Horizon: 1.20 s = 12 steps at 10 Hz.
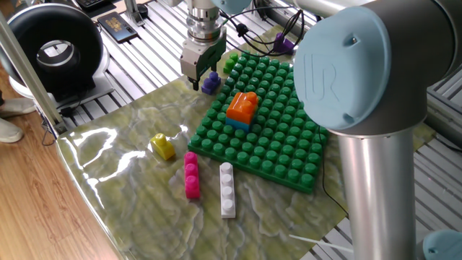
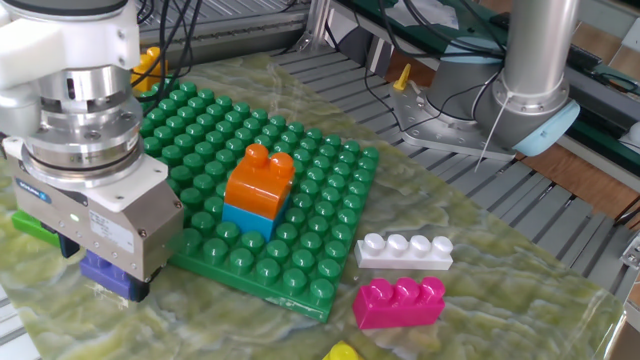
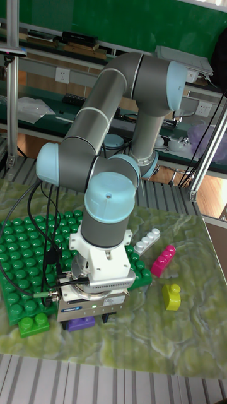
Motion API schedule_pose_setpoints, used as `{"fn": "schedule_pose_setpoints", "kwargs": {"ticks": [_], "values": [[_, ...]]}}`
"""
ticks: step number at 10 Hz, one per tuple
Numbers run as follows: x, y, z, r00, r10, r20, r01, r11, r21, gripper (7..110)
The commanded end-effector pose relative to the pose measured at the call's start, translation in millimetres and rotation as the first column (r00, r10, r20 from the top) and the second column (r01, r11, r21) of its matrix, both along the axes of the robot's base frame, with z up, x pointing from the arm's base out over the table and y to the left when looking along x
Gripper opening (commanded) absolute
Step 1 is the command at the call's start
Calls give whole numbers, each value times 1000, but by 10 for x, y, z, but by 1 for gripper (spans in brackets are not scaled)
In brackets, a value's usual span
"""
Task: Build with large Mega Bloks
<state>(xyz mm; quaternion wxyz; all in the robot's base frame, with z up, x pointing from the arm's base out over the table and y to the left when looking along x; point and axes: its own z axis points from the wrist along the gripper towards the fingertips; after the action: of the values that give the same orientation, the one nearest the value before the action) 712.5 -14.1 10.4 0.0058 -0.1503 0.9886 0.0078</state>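
Since the purple brick sits on the mat just off the baseplate edge, it reads as the pick in hand: gripper is straight over it, fingers down either side. Fingers look slightly apart around the brick; whether the pads actually touch it, cannot tell — the body hides the tips in the other fixed view and in the tall one. Brick looks flat on the mat, not lifted.

Orange brick is stacked on the light blue one, pressed onto the studs near mid-plate — that's the build so far, and likely where the purple goes.

Green brick lies by the plate corner, just beside the purple, tight for finger clearance on that side.

Loose stock is well apart on the far side of the plate: white four-stud and pink three-stud bricks lying near each other, yellow a bit further out. Spread like that so each has room for a top-down grab.

Risk, my read: the wrinkled glossy mat gives uneven seating, so a brick may tilt in the grip.
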Motion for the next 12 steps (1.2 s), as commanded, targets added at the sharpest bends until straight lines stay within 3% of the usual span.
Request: {"fn": "schedule_pose_setpoints", "kwargs": {"ticks": [1,2,3,4,7,9,10,12], "values": [[51,-11,84,999,-48,16,48,999,-9,22],[81,-31,114,997,-80,23,80,996,-26,22],[88,41,142,996,-80,24,80,997,-1,22],[102,31,153,996,-85,31,85,996,-5,7],[181,-16,175,996,-67,64,68,997,-22,7],[192,3,275,998,-28,49,30,999,-43,7],[224,34,266,998,-32,52,35,999,-42,22],[259,92,292,997,-53,55,54,998,-33,22]]}}
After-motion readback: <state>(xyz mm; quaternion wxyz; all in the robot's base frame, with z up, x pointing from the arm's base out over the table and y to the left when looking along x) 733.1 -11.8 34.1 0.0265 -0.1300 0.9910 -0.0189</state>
